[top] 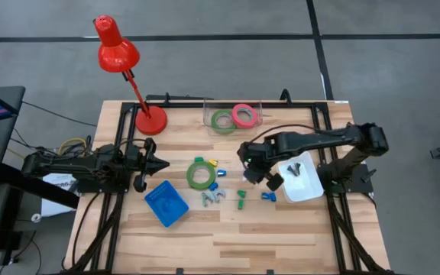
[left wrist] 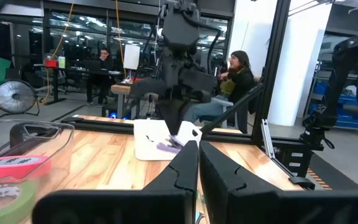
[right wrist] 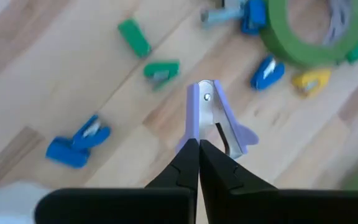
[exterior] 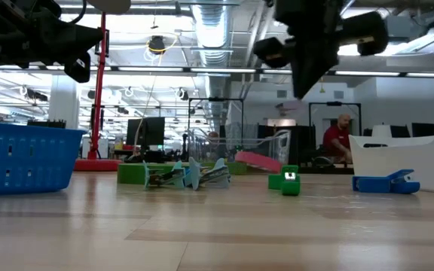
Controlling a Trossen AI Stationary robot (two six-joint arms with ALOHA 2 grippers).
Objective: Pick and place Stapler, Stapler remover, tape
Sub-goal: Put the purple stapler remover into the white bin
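Right claw (right wrist: 197,144) was clenched on a purple staple remover (right wrist: 213,115), lifted above the table (top: 281,229) near the white tray (top: 305,187). Probably carrying step; next needed lowering into tray, then release. Left claw (top: 161,163) waited clenched, left side.

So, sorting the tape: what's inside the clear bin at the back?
Inside the clear bin, a green tape ring and a pink-red tape ring lie side by side; nothing else shows.
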